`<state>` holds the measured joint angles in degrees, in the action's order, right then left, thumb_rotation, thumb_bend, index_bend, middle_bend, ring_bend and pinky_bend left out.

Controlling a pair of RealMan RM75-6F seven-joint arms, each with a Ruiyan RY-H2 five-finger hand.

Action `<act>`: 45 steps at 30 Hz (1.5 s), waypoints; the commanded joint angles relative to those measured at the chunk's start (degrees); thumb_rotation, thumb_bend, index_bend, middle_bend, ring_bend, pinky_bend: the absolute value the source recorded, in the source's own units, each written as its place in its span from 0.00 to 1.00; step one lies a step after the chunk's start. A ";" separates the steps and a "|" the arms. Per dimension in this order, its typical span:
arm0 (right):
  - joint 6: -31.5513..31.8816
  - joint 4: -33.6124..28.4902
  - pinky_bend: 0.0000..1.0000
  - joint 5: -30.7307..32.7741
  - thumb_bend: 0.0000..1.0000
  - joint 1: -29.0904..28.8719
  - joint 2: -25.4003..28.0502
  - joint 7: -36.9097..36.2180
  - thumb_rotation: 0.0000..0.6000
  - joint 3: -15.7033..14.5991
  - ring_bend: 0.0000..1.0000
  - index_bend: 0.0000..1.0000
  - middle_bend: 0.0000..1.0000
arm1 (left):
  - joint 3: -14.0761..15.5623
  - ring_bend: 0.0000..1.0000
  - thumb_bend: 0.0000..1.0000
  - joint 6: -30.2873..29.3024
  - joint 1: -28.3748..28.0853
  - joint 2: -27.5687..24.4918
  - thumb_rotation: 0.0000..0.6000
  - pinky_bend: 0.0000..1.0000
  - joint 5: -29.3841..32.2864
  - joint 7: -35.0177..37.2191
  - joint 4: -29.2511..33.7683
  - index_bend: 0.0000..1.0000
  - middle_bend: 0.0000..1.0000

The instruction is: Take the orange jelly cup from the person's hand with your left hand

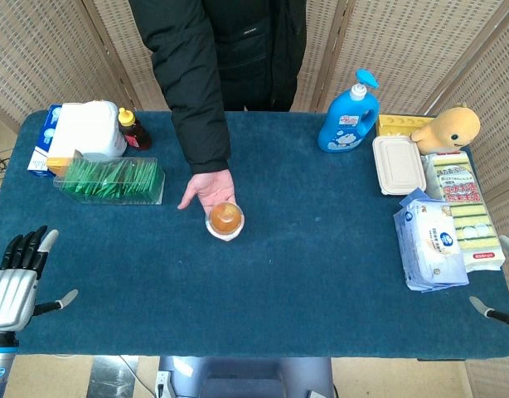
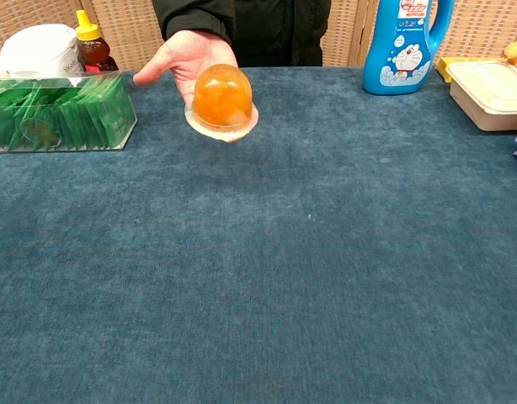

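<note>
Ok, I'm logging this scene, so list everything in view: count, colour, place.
jelly cup: 1, orange, on person's palm
sachet box: 1, green, table left
tub: 1, white, far left
sauce bottle: 1, brown, beside tub
detergent: 1, blue, back, right of centre
lunchbox: 1, white, right
plush: 1, yellow, far right
wipes: 1, blue-white, right edge
table: 1, blue
person's hand: 1, palm up
left hand: open, near left edge
right hand: barely visible, right edge
</note>
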<state>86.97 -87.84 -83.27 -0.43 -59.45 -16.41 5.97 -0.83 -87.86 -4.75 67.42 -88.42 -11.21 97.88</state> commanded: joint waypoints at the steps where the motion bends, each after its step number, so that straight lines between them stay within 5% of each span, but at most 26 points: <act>1: -0.22 0.04 0.10 -0.10 0.03 -0.16 0.03 -0.12 1.00 -0.01 0.00 0.00 0.00 | -0.08 0.00 0.08 0.36 -0.40 0.23 1.00 0.00 -0.53 -0.58 -0.33 0.00 0.00; 7: -1.00 0.44 0.10 0.33 0.03 -0.42 -0.02 -0.52 1.00 0.03 0.00 0.00 0.00 | -0.27 0.00 0.08 2.10 -1.73 -0.36 1.00 0.00 -1.37 -0.99 2.66 0.00 0.00; 12: -1.02 0.39 0.10 0.10 0.03 -0.47 0.02 -0.66 1.00 -0.07 0.00 0.00 0.00 | -1.14 0.00 0.10 6.25 -5.98 -3.50 1.00 0.00 -5.90 -6.09 12.91 0.00 0.00; 18: -1.14 0.37 0.10 0.13 0.03 -0.43 0.20 -1.11 1.00 -0.15 0.00 0.00 0.00 | -9.82 0.00 0.13 18.26 -16.76 -2.68 1.00 0.00 3.84 -19.45 21.63 0.00 0.00; 21: -1.23 0.69 0.10 0.33 0.03 -0.43 0.25 -1.93 1.00 -0.04 0.00 0.00 0.00 | -13.81 0.00 0.15 23.44 -23.16 1.05 1.00 0.09 10.61 -25.81 19.88 0.00 0.00; 29: -1.84 1.66 0.10 0.80 0.03 -0.57 0.31 -3.86 1.00 0.15 0.00 0.00 0.00 | -16.54 0.00 0.15 29.35 -35.05 11.03 1.00 0.14 26.29 -36.90 13.22 0.00 0.00; 45: -3.29 2.80 0.10 1.80 0.03 -1.07 0.06 -5.24 1.00 0.46 0.00 0.00 0.00 | -16.86 0.00 0.22 27.79 -44.22 17.88 1.00 0.14 36.42 -40.18 4.89 0.00 0.00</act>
<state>83.70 -85.05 -81.51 -1.50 -59.39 -21.64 6.42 -17.88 -60.18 -48.23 84.90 -53.06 -50.97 103.37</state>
